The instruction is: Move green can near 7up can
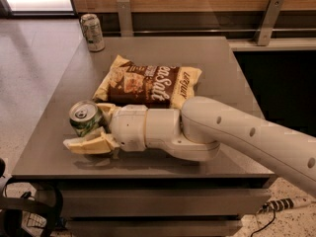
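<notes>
Gripper: my gripper lies low over the front-left part of the table, at about 8 o'clock from its centre, with my arm coming in from 4 o'clock.
Jaws: closing on the green can. One finger is against its near side at 6 o'clock and the other shows just behind it at 1 o'clock.
Green can: upright between my fingers, silver top showing, near the table's left edge.
7up can: the 7up can stands upright at the far-left corner, at 12 o'clock from the green can and well apart from it.
Between them: a chip bag lies flat mid-table, at 2 o'clock from the green can, just beyond my wrist.
Floor: a power strip lies at 4 o'clock, below the table's front-right corner.
</notes>
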Tool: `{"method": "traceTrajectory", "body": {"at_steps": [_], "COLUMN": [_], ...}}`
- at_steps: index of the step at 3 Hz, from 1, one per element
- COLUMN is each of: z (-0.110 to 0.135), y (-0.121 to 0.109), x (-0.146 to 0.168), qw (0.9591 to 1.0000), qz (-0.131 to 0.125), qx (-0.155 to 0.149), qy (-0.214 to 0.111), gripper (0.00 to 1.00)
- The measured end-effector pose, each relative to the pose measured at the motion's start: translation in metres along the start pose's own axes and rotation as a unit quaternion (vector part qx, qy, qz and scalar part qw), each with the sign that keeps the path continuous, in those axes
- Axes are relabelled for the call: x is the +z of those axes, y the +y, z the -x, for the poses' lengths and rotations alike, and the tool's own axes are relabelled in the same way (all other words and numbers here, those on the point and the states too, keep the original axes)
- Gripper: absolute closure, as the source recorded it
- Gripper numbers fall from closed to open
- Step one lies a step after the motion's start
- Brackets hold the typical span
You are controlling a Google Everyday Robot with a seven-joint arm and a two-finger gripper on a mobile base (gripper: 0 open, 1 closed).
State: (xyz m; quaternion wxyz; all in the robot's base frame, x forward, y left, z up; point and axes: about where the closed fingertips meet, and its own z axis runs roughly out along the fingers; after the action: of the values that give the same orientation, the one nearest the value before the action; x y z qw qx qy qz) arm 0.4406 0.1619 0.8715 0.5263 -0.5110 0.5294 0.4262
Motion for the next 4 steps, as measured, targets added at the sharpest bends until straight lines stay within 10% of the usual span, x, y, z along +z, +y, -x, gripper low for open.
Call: {"method": "traceTrajectory", "body": {"at_steps": [2, 4], "z": [0.002, 0.025], "y": [0.002, -0.07], "x": [0.002, -0.049], "qw": [1.0, 0.998], "qz": [0.002, -0.047], "qx": [-0.001, 0.037], "qy": [0.0, -0.018], "gripper": [1.0, 1.0]}}
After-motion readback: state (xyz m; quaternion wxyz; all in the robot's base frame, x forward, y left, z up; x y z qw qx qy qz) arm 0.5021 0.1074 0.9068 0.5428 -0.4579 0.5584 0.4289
